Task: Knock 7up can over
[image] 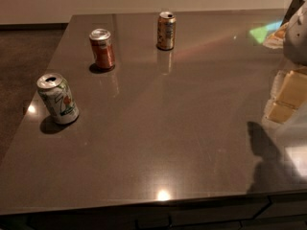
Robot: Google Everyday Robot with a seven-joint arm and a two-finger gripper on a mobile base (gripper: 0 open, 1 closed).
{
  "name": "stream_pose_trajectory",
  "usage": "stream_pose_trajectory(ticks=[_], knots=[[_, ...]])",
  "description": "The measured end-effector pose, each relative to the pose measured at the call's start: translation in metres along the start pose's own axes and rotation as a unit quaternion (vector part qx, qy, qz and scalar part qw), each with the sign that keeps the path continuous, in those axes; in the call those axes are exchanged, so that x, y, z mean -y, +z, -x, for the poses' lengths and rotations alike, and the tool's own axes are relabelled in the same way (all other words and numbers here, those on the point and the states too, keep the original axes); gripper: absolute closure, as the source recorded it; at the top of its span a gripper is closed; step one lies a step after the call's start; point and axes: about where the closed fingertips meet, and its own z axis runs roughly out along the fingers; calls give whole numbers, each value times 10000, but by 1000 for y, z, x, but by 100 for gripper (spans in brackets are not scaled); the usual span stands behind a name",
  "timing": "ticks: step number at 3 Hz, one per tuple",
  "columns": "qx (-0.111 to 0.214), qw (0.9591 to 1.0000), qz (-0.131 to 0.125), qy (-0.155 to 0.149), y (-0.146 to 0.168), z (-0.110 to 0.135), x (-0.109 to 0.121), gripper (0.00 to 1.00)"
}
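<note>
The 7up can point(57, 98) stands upright near the left edge of the dark brown table point(163, 128). It is white with green markings, a small red-orange spot and a silver top. A pale grey part of my gripper point(296, 32) shows at the far right edge of the view, above the table's back right and far from the can. Most of it is cut off by the frame.
A red-orange can point(102, 48) stands upright behind the 7up can. A gold-brown can point(166, 30) stands upright at the back middle. The arm's shadow point(266, 157) lies on the front right of the table. The left table edge runs close to the 7up can.
</note>
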Motion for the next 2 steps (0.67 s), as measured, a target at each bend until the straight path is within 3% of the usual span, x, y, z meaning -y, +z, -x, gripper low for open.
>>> stream_pose_trajectory(ticks=[1,2], knots=[[8,10000,1,1,0,0,0,0],[405,9992,38,37,5,23,5,0]])
